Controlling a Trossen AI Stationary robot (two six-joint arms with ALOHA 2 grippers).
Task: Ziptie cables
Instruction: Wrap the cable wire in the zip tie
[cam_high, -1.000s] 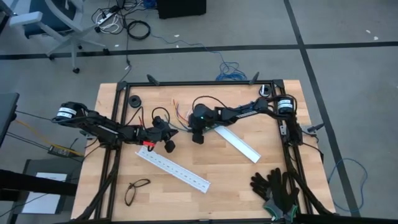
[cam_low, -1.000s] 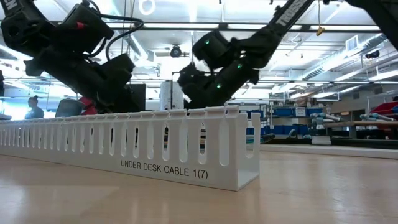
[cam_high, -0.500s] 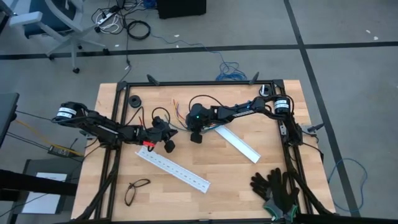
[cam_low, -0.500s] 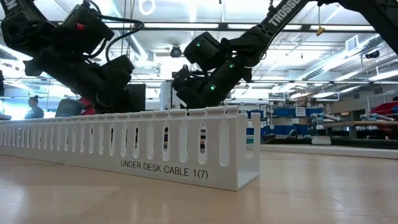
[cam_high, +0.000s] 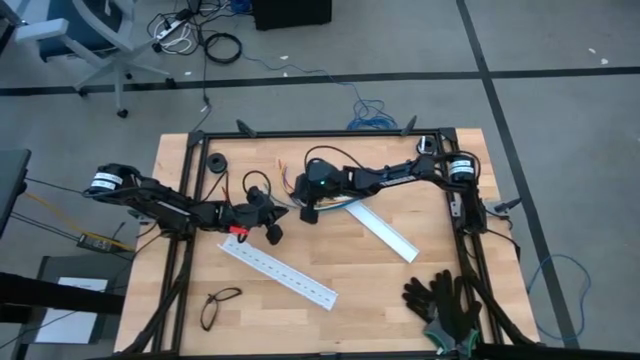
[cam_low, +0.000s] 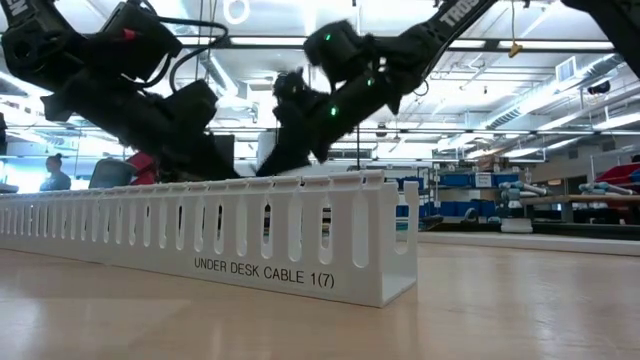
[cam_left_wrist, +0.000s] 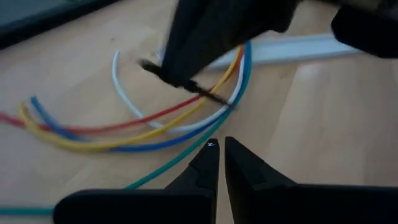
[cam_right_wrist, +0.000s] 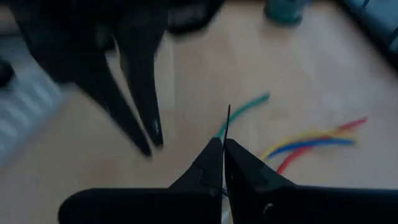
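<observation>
Right now, mid-frame, the right gripper (cam_right_wrist: 222, 147) pinches a thin black zip tie (cam_right_wrist: 227, 121) above the loose multicoloured wire bundle (cam_left_wrist: 155, 121); the left gripper (cam_left_wrist: 217, 151) sits closed, empty, beside it.

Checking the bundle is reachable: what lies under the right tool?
Under the right tool lie the cables, fanned on the table. A thin black strip sticks from it. The arm covers the bundle's far end.
</observation>
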